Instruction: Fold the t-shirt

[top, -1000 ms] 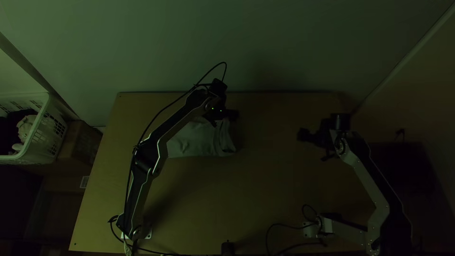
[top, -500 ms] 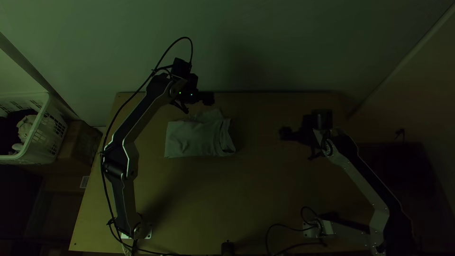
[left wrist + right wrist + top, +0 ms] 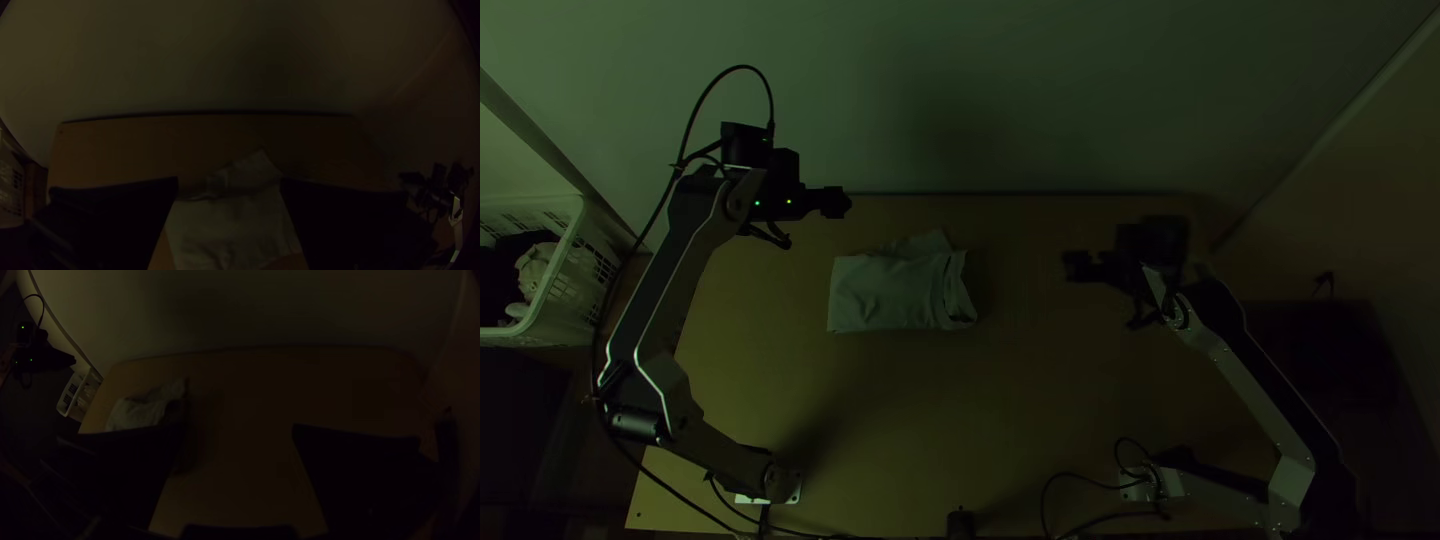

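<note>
In the top view my left gripper (image 3: 832, 202) hangs at the table's far edge, up and left of the t-shirt (image 3: 892, 292). The pale shirt lies as a folded, roughly rectangular bundle, with a flap sticking out at its far side and layered folds at its right end. My right gripper (image 3: 1072, 266) is to the right of the cloth, apart from it. The left wrist view has my left gripper (image 3: 229, 185) open, the shirt (image 3: 230, 225) beyond its parted fingers. Likewise open is my right gripper (image 3: 237, 432), with the shirt (image 3: 137, 414) off to one side.
A white laundry basket (image 3: 565, 270) with clothes stands left of the table, near a cardboard box. The wooden table (image 3: 900, 430) shows bare in front of the cloth and to its right. Cables lie along the near edge, and a wall rises behind the far edge.
My left gripper has moved left from above the shirt's far right part, uncovering the cloth. My right gripper has shifted left and slightly toward the far edge. The shirt lies where it was.
</note>
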Tool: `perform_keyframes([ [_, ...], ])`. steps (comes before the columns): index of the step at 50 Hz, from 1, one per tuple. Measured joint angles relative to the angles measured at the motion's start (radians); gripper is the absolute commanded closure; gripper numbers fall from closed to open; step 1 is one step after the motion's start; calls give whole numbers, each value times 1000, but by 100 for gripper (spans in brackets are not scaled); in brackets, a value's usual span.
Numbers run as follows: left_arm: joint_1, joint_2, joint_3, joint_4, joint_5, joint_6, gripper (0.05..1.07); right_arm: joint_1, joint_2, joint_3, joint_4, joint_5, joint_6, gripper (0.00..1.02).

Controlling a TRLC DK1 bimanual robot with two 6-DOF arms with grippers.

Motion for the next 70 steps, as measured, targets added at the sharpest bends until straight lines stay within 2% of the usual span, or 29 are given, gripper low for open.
perform_keyframes([
  [6, 78, -117, -90, 41, 0, 32, 10, -39, -83, 8, 30, 86, -81, 4],
  [10, 124, -190, -150, 71, 0, 42, 10, -74, -153, 8, 65, 103, -113, 4],
  [24, 241, -474, -387, 163, 0, 46, 10, -203, -404, 1, 105, 111, -208, 4],
  [44, 425, -1029, -695, 208, 0, 3, 10, -250, -812, -174, 112, 110, -339, 4],
  [62, 513, -1553, -1025, 223, -5, 44, 10, -302, -1148, -406, 119, 110, -406, 4],
  [70, 525, -1602, -1118, 227, -16, 53, 10, -344, -1240, -505, 117, 110, -420, 4],
])
